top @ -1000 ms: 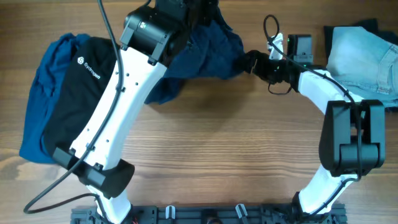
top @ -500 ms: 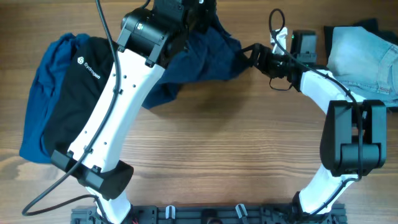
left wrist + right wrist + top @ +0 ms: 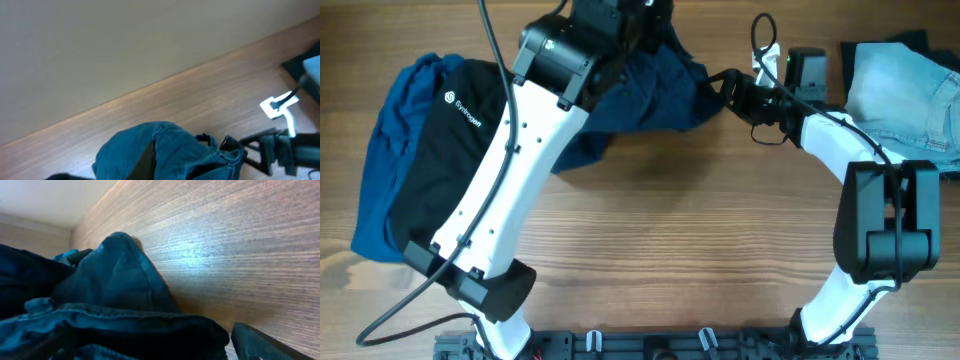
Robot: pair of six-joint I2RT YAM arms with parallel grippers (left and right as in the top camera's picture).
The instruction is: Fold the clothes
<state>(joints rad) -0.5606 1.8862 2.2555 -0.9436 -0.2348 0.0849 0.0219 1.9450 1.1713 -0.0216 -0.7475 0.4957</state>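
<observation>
Right gripper (image 3: 712, 88) spread wide, and your navy shorts (image 3: 650, 85) lie touching at its 9 o'clock, long axis 9-to-3 (left gripper (image 3: 645, 22) clenched, apparently pinching their 12 o'clock edge).

The left arm (image 3: 510, 170) reaches far forward, left end effector (image 3: 640, 12) closed tight; right end effector (image 3: 717, 88) spread wide.

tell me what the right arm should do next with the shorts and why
Probably close the right gripper on the edge of the navy shorts. Its jaws stand open with fabric lying between them in the right wrist view, while the left arm seems to hold the other side up.
</observation>
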